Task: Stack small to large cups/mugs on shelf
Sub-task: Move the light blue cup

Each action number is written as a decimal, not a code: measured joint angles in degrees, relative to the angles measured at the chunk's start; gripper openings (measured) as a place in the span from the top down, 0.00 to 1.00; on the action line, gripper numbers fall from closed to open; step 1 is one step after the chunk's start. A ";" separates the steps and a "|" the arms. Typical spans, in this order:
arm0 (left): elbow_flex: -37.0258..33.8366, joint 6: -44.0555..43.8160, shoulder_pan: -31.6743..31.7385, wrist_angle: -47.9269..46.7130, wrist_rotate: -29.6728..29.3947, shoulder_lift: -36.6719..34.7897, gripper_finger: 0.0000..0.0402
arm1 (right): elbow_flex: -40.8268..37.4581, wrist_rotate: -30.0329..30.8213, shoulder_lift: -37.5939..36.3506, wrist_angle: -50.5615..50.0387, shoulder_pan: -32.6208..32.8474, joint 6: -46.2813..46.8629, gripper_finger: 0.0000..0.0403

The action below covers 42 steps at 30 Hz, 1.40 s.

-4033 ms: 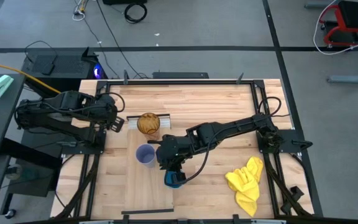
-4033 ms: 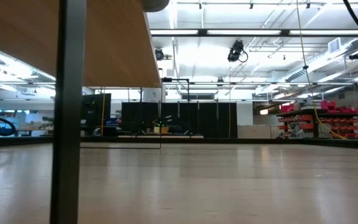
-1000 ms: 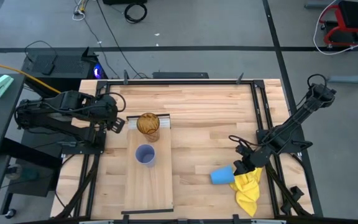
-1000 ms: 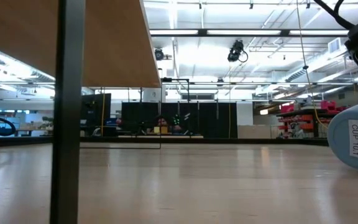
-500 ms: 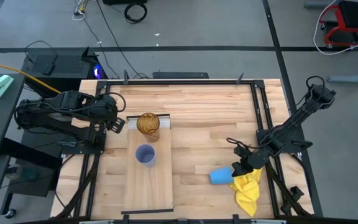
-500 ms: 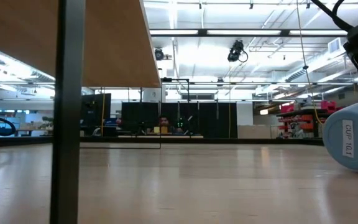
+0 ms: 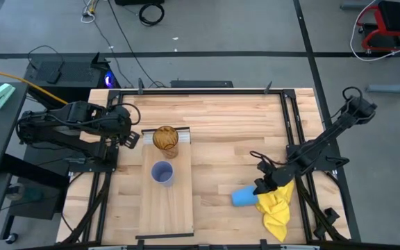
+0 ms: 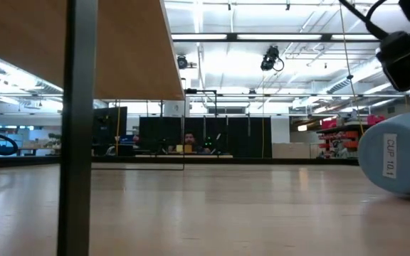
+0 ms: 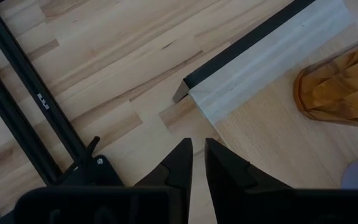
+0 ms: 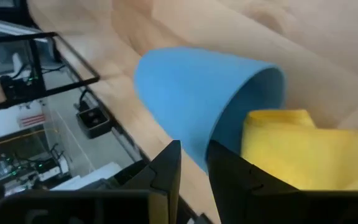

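The short blue cup lies on its side on the table, right of the shelf, its mouth turned toward the yellow cloth. My right gripper reaches it from the right and is part open at its rim. The amber tumbler stands at the far end of the pale wooden shelf, and the lavender cup stands just nearer, mouth up. My left gripper hangs left of the tumbler, fingers nearly together, with nothing in it. My right gripper has the blue cup's rim between its fingers, one finger outside the wall and one at the mouth. It comes slanting down from the table's right side. The cup lies on its side with its wall on the table.
The yellow cloth lies bunched right at the cup's mouth, near the table's right frame rail. Bare table top stretches between the shelf and the blue cup. A white strip marks the shelf's far end.
My right gripper has crept toward the table's left, and the blue cup has slid a little that way with it, still on its side on the table, edging off the yellow cloth.
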 joint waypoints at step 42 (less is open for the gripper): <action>0.00 -0.12 0.00 -0.02 0.00 0.01 0.87 | 56.56 -3.09 21.80 -61.94 -20.77 -48.71 1.00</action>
